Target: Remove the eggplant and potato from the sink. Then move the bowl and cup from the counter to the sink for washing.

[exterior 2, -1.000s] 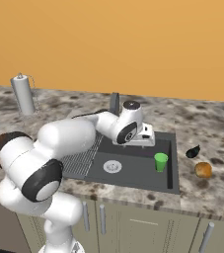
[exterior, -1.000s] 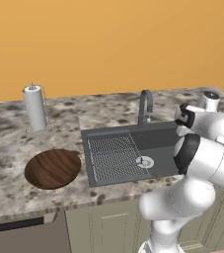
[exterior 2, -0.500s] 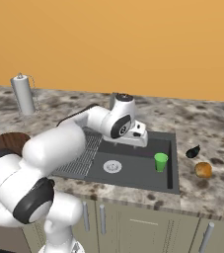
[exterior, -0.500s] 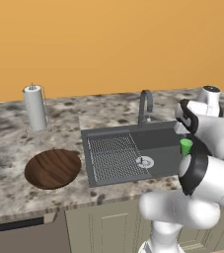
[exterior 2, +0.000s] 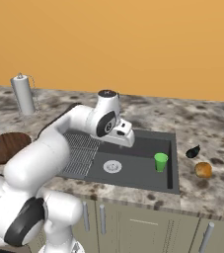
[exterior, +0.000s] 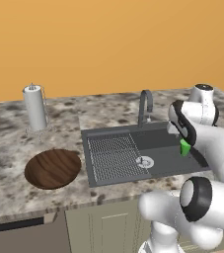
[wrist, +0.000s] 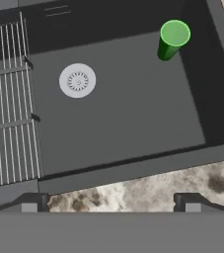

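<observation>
The green cup [exterior 2: 160, 161] is standing upright in the sink [exterior 2: 133, 174], near its right wall, while the eggplant [exterior 2: 193, 151] and potato [exterior 2: 203, 169] lie on the counter [exterior 2: 212, 190] just right of it. The bowl [exterior: 53, 168] sits on the counter left of the sink. The gripper [wrist: 111, 203] hangs over the basin with fingers spread, holding nothing.

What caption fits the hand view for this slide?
Looking down into the sink: green cup upright in the basin, round drain beside the ribbed grid.

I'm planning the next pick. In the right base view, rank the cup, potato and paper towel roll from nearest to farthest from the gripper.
From the gripper:
1. Cup, in the sink's right end.
2. Potato, on the counter right of the sink.
3. Paper towel roll, far left by the wall.
</observation>
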Available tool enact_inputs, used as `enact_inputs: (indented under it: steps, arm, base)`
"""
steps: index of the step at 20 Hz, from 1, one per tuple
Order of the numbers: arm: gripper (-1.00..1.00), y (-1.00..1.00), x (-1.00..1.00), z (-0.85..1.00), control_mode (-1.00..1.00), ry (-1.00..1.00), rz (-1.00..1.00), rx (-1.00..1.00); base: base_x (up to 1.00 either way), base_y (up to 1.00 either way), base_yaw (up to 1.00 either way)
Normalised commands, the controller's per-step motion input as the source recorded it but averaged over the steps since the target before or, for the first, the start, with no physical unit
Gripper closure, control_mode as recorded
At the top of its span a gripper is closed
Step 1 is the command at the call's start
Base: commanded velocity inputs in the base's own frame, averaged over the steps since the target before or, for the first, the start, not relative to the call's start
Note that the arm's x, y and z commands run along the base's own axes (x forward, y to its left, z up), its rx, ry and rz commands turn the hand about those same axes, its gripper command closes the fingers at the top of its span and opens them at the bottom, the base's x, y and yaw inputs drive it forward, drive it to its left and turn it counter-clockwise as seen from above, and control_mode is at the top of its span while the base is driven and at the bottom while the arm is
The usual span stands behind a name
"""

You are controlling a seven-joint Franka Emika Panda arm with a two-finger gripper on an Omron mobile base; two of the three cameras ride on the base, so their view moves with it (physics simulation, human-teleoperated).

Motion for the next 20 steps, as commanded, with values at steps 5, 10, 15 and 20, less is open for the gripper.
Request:
enact_inputs:
  steps: [5, 10, 15, 20]
  arm:
    - [-1.0, 0.44, -0.18, 0.08, -1.0, 0.0, -0.09, 0.04]
    - [-1.0, 0.42, -0.15, 0.02, -1.0, 0.0, -0.08, 0.05]
    - [-1.0, 0.41, -0.08, 0.03, -1.0, 0.0, -0.05, 0.08]
    - [-1.0, 0.42, -0.03, 0.03, -1.0, 0.0, 0.0, 0.09]
  base:
    - [0.0, 0.0, 0.0]
    - [0.0, 0.0, 0.0]
    - [0.0, 0.0, 0.0]
    - [0.0, 0.0, 0.0]
